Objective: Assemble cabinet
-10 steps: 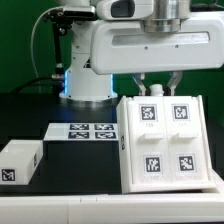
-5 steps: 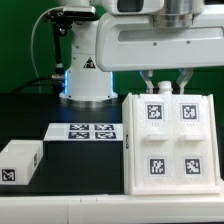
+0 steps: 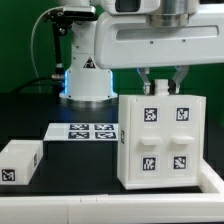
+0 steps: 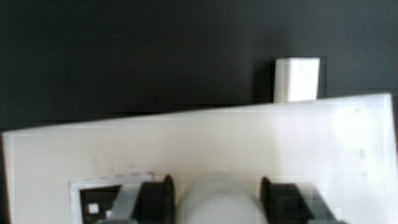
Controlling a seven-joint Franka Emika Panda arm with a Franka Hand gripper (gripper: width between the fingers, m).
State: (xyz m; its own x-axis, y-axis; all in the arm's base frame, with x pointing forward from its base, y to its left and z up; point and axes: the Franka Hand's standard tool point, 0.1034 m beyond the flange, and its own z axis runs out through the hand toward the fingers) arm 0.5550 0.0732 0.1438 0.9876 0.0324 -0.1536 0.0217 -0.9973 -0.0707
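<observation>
The pincer (image 3: 163, 88) is clamping the small white knob on top of the cabinet (image 3: 160, 140), which is standing upright on the surface (image 3: 85, 165) at the exterior view's right. The body seems only to be getting positioned, with joining of further parts probably remaining.

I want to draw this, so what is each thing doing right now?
cabinet: upright, with a small white knob on top.
hand: closed on the knob on top of the cabinet.
small white block: lying apart, untouched.
marker board: lying flat, untouched.
</observation>
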